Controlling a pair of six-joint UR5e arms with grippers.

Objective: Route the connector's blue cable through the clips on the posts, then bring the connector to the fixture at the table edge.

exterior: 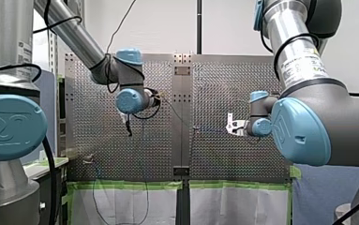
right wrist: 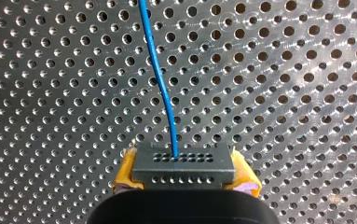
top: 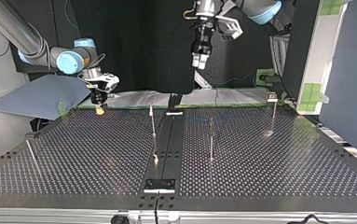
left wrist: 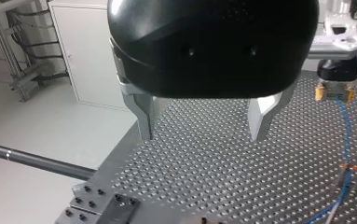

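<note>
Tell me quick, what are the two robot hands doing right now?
Left gripper: open, holding nothing.
Right gripper: shut on the connector.

A pale plain wall (exterior: 168,28) rises beyond the perforated metal counter (exterior: 243,159) in the front view, a thin black upright pole (exterior: 198,26) before it. In the top view a black backdrop (top: 134,42) fills the middle, a grey-blue flat sheet (top: 36,95) lies at the left, and a white panel with green tape squares (top: 323,60) stands at the right. The left wrist view shows a white cabinet (left wrist: 87,56) on a pale grey floor (left wrist: 36,126).
</note>
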